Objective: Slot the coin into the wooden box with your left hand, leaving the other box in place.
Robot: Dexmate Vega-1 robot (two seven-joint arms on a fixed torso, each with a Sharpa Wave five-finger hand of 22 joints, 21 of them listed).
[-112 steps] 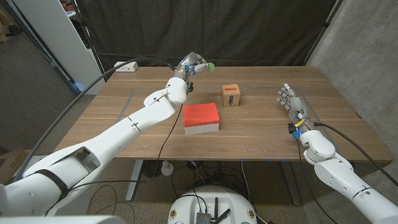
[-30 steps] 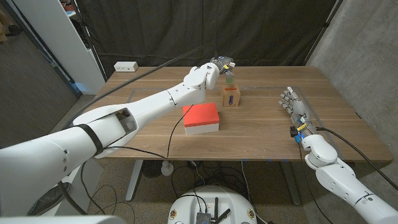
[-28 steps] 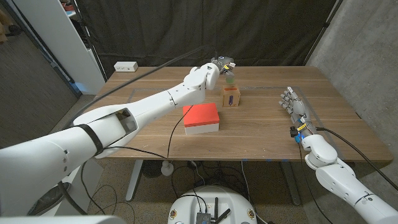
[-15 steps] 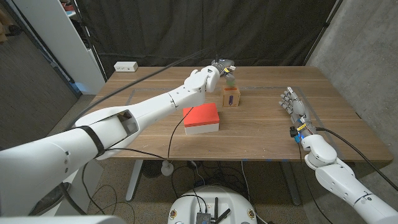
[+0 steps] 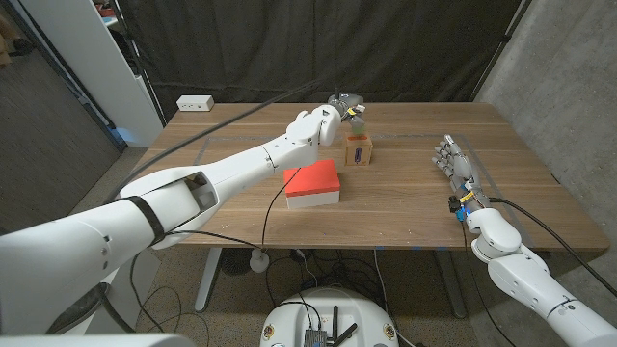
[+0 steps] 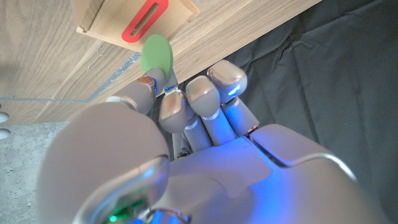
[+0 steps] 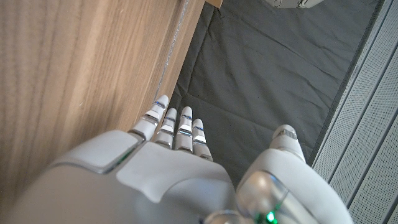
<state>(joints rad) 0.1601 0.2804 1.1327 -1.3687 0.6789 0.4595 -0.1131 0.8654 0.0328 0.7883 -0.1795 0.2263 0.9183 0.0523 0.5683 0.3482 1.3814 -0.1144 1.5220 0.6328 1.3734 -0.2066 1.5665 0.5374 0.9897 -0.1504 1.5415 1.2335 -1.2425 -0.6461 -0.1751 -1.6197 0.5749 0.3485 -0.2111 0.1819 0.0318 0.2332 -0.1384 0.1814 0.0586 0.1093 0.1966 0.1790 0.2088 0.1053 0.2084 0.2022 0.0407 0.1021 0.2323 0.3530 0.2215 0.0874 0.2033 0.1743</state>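
Over the wooden box, in the head view, the left hand pinches a green coin just above the top; the red-topped box sits nearer the front edge, and the right hand hovers over the table well to the right, fingers extended and holding nothing.

In the left wrist view, the coin hangs close beside the red slot, seemingly not yet in it.

In the right wrist view, the right hand is held above the wood.

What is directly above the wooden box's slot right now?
The green coin, pinched by the left hand, hangs over the wooden box near its red-rimmed slot. The box's inside is hidden.
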